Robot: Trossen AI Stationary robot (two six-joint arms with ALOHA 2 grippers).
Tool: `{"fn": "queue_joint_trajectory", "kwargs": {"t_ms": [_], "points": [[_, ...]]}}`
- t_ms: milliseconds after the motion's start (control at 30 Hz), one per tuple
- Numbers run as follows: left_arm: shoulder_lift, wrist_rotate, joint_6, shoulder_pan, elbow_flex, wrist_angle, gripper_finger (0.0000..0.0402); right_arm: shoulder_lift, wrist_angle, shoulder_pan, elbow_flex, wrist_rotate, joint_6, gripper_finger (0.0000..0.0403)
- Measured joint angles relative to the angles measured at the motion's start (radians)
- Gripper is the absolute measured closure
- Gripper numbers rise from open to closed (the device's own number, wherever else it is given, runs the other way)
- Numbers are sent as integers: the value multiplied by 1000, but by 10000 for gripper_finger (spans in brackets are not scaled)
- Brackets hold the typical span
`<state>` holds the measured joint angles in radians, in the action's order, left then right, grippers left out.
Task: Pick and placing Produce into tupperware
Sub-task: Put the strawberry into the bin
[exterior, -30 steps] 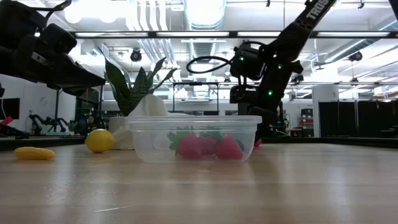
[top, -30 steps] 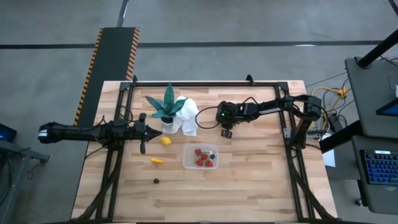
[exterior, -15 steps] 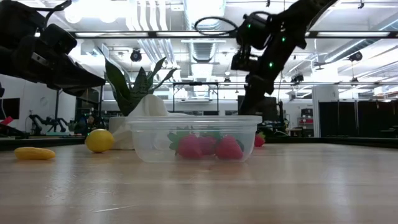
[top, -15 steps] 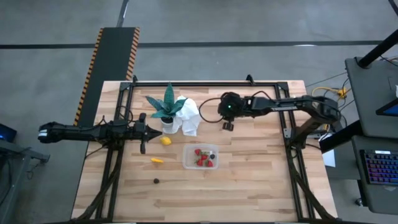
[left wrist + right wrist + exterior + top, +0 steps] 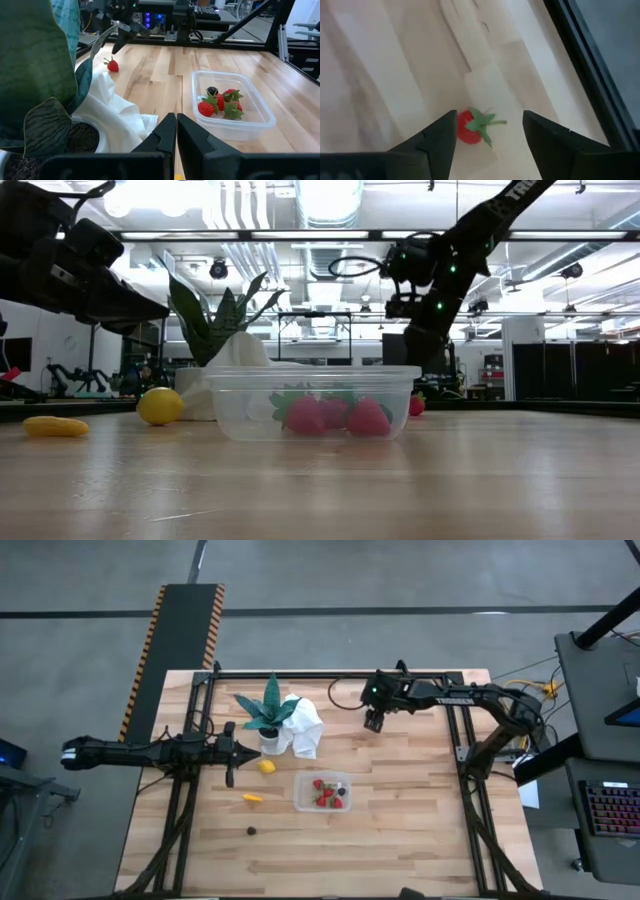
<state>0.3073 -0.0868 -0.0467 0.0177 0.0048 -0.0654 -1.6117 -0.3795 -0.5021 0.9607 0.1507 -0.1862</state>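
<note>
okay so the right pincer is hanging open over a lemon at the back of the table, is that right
Not quite. The right pincer is open over the back of the table, but what lies below it is a loose strawberry, not a lemon. The right wrist view shows it between the fingers. The lemon sits near the left pincer.

Counter stock as counted:
- Strawberries: five. Four lay in the container, e.g. strawberry [image 5: 206, 108]; one loose strawberry [image 5: 468, 127] lay on the counter.
- Dark round berries: two. One berry [image 5: 212, 91] was in the container; one loose berry [image 5: 251, 831] was on the counter.
- Lemon [image 5: 266, 766]: one.
- Yellow-orange elongated piece [image 5: 252, 798]: one.
- Clear tupperware [image 5: 300, 792]: one.
- Potted plant [image 5: 268, 712]: one.
- White cloth [image 5: 306, 728]: one.
</note>
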Motion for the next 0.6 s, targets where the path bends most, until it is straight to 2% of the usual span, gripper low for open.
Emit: {"fn": "queue_joint_trajectory", "kwargs": {"t_ms": [200,600], "points": [[1,0,0,0,0,2,402,-8,1,-23,0,-42,57,183],[21,0,0,0,0,1,402,-9,10,-60,0,-46,74,183]]}}
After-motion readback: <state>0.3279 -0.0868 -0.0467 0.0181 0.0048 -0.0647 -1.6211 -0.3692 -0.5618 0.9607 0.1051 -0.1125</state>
